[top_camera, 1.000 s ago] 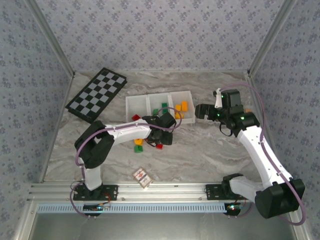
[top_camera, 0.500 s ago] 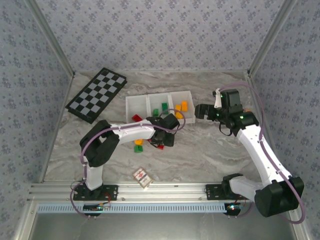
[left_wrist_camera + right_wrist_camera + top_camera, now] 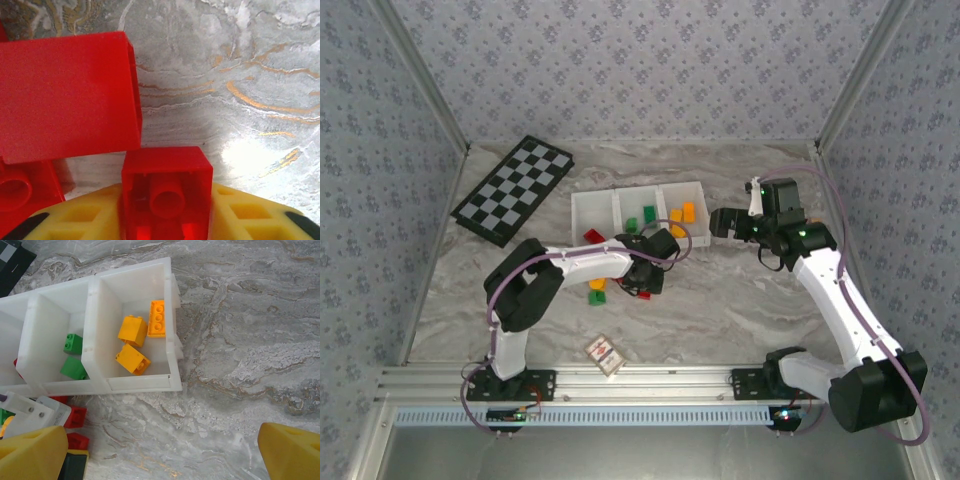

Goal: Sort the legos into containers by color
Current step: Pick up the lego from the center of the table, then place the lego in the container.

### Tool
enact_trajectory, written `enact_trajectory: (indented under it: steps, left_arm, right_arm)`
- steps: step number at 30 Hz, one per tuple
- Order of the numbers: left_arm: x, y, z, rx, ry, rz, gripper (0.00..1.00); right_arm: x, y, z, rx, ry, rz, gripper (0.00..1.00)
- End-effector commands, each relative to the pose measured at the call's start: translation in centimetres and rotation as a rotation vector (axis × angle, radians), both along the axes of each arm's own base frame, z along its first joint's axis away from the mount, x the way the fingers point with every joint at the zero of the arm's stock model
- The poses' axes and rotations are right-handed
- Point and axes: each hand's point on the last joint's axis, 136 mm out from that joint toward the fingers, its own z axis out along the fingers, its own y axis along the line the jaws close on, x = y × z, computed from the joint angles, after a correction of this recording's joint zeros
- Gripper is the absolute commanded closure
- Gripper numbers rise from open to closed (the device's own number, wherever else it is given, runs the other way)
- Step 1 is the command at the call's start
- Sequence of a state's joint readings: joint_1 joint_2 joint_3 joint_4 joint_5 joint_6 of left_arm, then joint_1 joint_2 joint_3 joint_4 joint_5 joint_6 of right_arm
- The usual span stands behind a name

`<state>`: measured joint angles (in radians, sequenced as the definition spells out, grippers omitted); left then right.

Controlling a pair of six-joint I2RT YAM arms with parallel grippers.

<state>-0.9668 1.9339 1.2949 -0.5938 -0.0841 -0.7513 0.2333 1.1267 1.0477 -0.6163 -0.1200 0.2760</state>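
My left gripper (image 3: pixel 167 210) is closing on a small red lego (image 3: pixel 167 167), its hollow underside facing the camera between the yellow fingers. A larger red lego (image 3: pixel 67 95) lies just beyond it, and another one (image 3: pixel 20 187) sits at the lower left. In the top view the left gripper (image 3: pixel 642 277) is low over the table, just in front of the white three-compartment tray (image 3: pixel 618 197). The right gripper (image 3: pixel 723 222) hangs open to the tray's right. The right wrist view has orange legos (image 3: pixel 132 331) in the right compartment and green ones (image 3: pixel 73 343) in the middle.
A yellow lego (image 3: pixel 597 285) and a green one (image 3: pixel 596 297) lie loose left of the left gripper, with red ones (image 3: pixel 76 416) near the tray's front wall. The checkerboard (image 3: pixel 513 188) lies at the back left. A small white card (image 3: pixel 603 351) rests near the front edge.
The left arm's elbow swung right while its gripper stayed low over the red legos in front of the tray. The right arm barely moved.
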Motion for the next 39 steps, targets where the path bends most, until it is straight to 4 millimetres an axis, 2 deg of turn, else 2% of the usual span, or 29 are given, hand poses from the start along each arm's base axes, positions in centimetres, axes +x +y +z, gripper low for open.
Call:
enact_trajectory:
  steps: [1, 4, 9, 16, 21, 24, 28, 31, 39]
  left_arm:
    - [0.2, 0.6, 0.4, 0.023, -0.012, 0.011, 0.63]
    - [0.4, 0.7, 0.8, 0.015, -0.023, 0.016, 0.73]
    - [0.6, 0.7, 2.1, -0.013, -0.055, 0.025, 0.77]
    - [2.1, 2.2, 7.5, -0.044, -0.155, 0.046, 0.79]
    - [4.2, 6.5, 11.3, -0.028, -0.212, 0.114, 0.77]
    - [6.2, 9.8, 12.7, -0.024, -0.236, 0.179, 0.74]
    - [9.0, 13.6, 13.2, -0.018, -0.253, 0.264, 0.74]
    - [11.0, 14.9, 13.1, -0.033, -0.252, 0.301, 0.75]
    - [15.2, 13.4, 12.3, -0.125, -0.205, 0.308, 0.77]
  right_arm:
    - [-0.2, -0.4, -0.2, -0.004, 0.009, -0.020, 0.00]
    - [-0.3, -0.7, -0.2, -0.012, 0.009, -0.028, 0.00]
    - [-0.4, -0.9, -0.2, -0.011, 0.004, -0.037, 0.00]
    - [-0.8, -1.5, -0.1, -0.013, -0.002, -0.055, 0.00]
    - [-0.6, -1.6, -0.2, -0.002, -0.004, -0.061, 0.00]
    - [-0.5, -1.5, -0.3, 0.001, -0.007, -0.061, 0.00]
    - [-0.5, -1.6, -0.7, 0.001, 0.000, -0.063, 0.00]
    - [-0.6, -1.7, -1.0, 0.003, 0.007, -0.065, 0.00]
    - [-0.3, -1.4, -0.5, 0.027, -0.005, -0.057, 0.00]
